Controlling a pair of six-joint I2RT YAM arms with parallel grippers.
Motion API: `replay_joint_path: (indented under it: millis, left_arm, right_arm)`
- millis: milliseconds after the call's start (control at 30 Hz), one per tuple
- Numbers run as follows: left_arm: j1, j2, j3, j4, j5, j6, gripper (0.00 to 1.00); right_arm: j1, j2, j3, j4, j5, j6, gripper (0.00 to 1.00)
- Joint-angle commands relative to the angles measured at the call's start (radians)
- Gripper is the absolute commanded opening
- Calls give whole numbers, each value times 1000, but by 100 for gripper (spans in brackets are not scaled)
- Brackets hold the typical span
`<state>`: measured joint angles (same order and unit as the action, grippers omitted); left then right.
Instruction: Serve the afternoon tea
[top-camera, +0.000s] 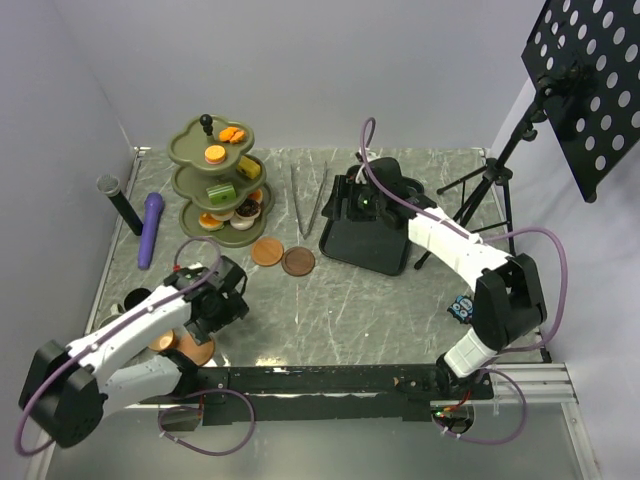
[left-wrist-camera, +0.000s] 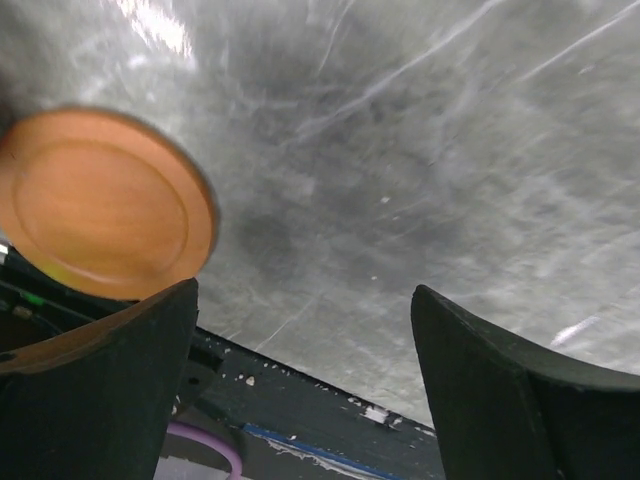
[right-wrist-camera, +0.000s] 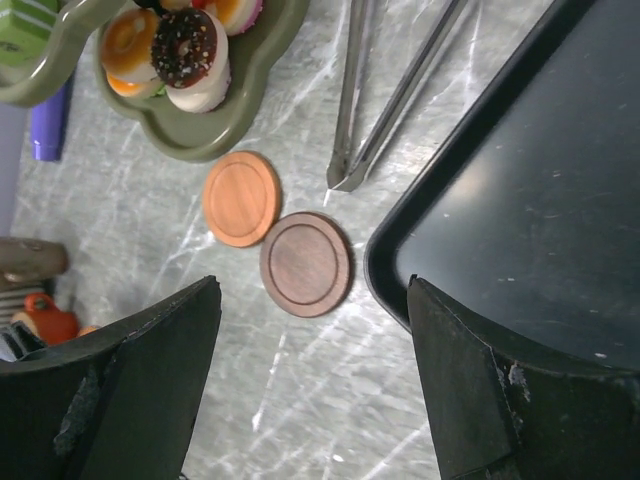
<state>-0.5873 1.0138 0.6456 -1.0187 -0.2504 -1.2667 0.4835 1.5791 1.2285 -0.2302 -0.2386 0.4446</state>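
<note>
The olive-green three-tier stand (top-camera: 213, 178) stands at the back left with orange, green and brown pastries (top-camera: 215, 154) on its tiers. Two brown saucers (top-camera: 267, 251) (top-camera: 298, 262) lie side by side in front of it; the right wrist view shows them as a light saucer (right-wrist-camera: 240, 197) and a dark saucer (right-wrist-camera: 305, 263). A third, orange-brown saucer (left-wrist-camera: 100, 200) lies by the near edge, just left of my open left gripper (left-wrist-camera: 305, 330) (top-camera: 212, 312), which holds nothing. My right gripper (right-wrist-camera: 315, 300) (top-camera: 345, 203) hangs open and empty over the tray's left edge. A copper cup (right-wrist-camera: 45, 318) peeks in at far left.
A black rectangular tray (top-camera: 372, 240) lies right of centre, with metal tongs (top-camera: 308, 195) beside it on the left. A purple microphone (top-camera: 150, 228) and a black cylinder (top-camera: 122, 203) lie by the left wall. A tripod (top-camera: 480, 190) with a perforated panel stands at the right.
</note>
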Motion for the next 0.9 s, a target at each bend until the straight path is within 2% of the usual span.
replay_joint_path:
  millis: [0, 133, 300, 467, 600, 700, 867]
  left_arm:
    - [-64, 84, 11, -40, -16, -118, 93]
    - [-143, 152, 35, -86, -38, -207, 93]
    - [-213, 180, -52, 72, 55, -198, 89]
    - [-270, 181, -34, 169, 20, -134, 85]
    - [-307, 206, -20, 243, 10, -96, 77]
    - [-332, 236, 75, 105, -76, -140, 78]
    - [-319, 247, 138, -134, -205, -290, 88]
  right_arm:
    - [-17, -90, 58, -26, 10, -98, 82]
    - [-37, -122, 45, -9, 24, -96, 82]
    - [-49, -159, 13, -15, 28, -103, 82]
    - [-56, -171, -6, -12, 35, -107, 82]
    - [-56, -163, -7, -3, 10, -93, 82]
    - [-56, -166, -14, -6, 5, -96, 82]
    - [-56, -171, -21, -17, 21, -113, 82]
